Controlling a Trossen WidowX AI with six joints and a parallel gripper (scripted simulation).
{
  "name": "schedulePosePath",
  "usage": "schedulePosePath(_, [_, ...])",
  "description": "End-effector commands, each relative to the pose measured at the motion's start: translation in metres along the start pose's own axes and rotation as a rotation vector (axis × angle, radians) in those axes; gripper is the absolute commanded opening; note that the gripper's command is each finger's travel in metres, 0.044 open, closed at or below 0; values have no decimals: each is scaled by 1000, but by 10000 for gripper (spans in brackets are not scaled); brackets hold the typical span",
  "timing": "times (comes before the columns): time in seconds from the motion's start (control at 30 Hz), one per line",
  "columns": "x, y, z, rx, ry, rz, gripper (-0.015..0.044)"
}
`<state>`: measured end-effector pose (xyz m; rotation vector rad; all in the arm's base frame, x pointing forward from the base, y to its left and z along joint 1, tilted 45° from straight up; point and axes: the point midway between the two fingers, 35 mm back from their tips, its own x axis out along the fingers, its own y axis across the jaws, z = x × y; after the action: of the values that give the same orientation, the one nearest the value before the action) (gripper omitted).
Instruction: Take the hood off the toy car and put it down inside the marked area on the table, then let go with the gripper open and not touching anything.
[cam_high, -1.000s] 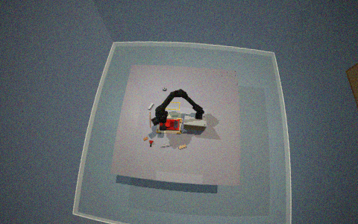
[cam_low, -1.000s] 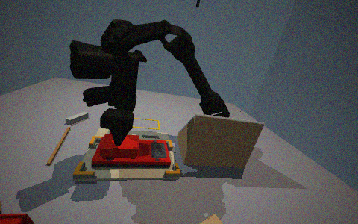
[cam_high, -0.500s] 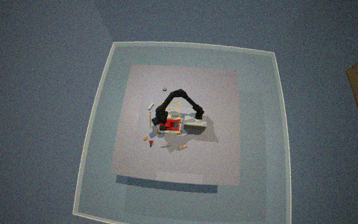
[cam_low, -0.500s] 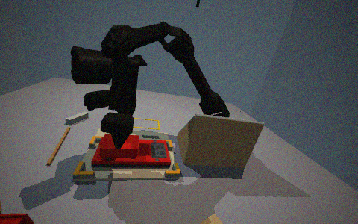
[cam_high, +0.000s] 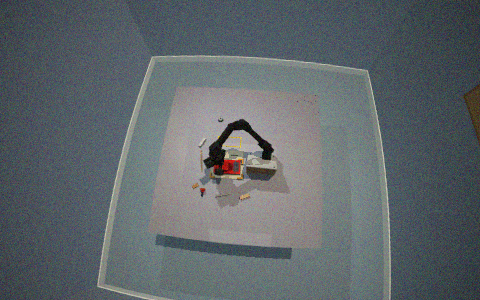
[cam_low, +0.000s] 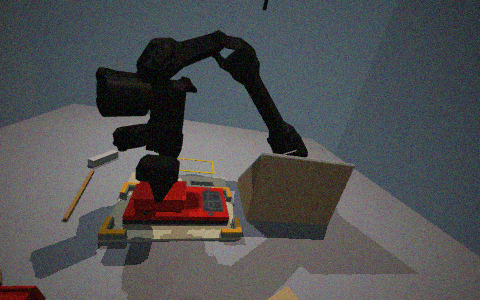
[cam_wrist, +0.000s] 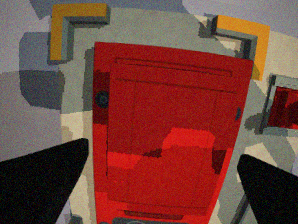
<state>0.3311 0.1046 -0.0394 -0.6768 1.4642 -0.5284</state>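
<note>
The red toy car (cam_high: 237, 172) (cam_low: 200, 217) sits on a pale base with yellow corner brackets. The hood (cam_low: 179, 201) (cam_wrist: 150, 110) looks like the raised red panel at the car's left end in the exterior view. My gripper (cam_high: 218, 169) (cam_low: 159, 194) (cam_wrist: 165, 155) is open and empty, low over the hood. In the wrist view its dark fingers stand on either side of the red panel, apart from its edges; in the exterior view the far finger is hidden. The marked area, a yellow outline (cam_high: 241, 142) (cam_low: 213, 167), lies behind the car, partly hidden by the arm.
A large box (cam_high: 261, 171) (cam_low: 295, 195) stands right of the car, by the arm's base. A pale block (cam_high: 202, 142) (cam_low: 103, 159) and a thin wooden stick (cam_high: 201, 161) (cam_low: 78, 196) lie to the left. A red piece (cam_high: 202, 190) (cam_low: 20, 293) lies at the front left.
</note>
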Motion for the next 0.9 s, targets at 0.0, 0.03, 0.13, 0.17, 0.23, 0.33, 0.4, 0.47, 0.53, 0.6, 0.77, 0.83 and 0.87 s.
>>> schedulePosePath(0.0, [4,-1,-1,-5,1,-7,440])
schedulePosePath(0.03, [4,-1,-1,-5,1,-7,440])
schedulePosePath(0.13, [6,-1,-1,-5,1,-7,440])
schedulePosePath(0.17, [6,-1,-1,-5,1,-7,440])
schedulePosePath(0.23, [7,-1,-1,-5,1,-7,440])
schedulePosePath(0.33, [9,-1,-1,-5,1,-7,440])
schedulePosePath(0.4, [9,-1,-1,-5,1,-7,440])
schedulePosePath(0.47, [10,-1,-1,-5,1,-7,440])
schedulePosePath(0.53, [11,-1,-1,-5,1,-7,440])
schedulePosePath(0.6, [12,-1,-1,-5,1,-7,440])
schedulePosePath(0.77, [15,-1,-1,-5,1,-7,440])
schedulePosePath(0.83, [16,-1,-1,-5,1,-7,440])
schedulePosePath(0.87, [16,-1,-1,-5,1,-7,440])
